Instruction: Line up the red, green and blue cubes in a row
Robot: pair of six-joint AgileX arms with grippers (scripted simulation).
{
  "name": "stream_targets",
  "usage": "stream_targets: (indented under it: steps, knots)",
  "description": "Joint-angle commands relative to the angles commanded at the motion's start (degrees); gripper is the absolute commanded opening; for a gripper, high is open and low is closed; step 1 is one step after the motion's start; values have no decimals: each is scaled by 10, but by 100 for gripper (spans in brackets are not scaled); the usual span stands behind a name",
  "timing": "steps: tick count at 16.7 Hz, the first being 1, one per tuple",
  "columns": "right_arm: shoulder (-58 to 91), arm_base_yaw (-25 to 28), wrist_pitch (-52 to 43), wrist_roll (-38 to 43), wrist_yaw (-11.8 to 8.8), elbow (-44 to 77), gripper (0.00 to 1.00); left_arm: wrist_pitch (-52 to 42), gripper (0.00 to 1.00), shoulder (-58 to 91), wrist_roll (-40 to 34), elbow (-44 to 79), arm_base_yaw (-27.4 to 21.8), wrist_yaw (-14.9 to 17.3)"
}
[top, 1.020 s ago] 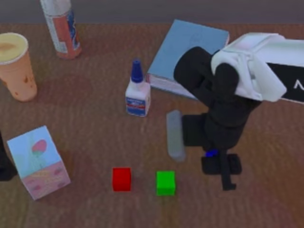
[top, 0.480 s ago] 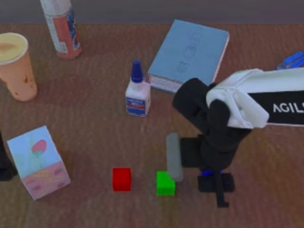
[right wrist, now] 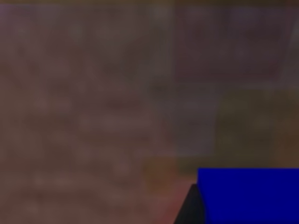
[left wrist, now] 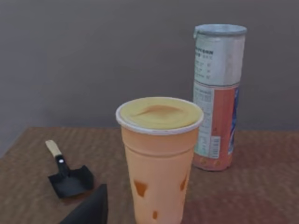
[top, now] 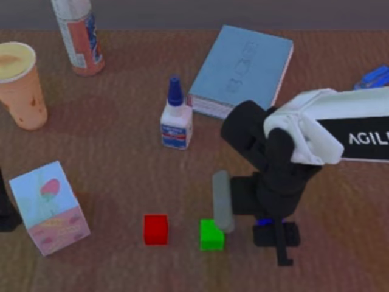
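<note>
The red cube and the green cube sit side by side near the table's front edge. My right gripper hangs just right of the green cube, shut on the blue cube, of which only a sliver shows under the wrist. In the right wrist view the blue cube fills the lower corner beside one dark finger. A grey part of the right wrist overlaps the green cube's far right corner. My left gripper stays parked at the left edge.
A glue bottle and a blue book stand behind the cubes. The pictured box is at front left, an orange cup and a can at back left, a stapler at the right edge.
Over the last second my right arm moved toward the table's front with the blue cube, ending beside the green cube. In the last half second nothing visibly shifted.
</note>
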Motion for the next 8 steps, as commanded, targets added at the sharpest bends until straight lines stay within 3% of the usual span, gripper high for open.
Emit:
stream_targets:
  steps: [8]
  knots:
    - [0, 0, 0, 0, 0, 0, 98, 0, 100, 0, 0, 0, 0, 0]
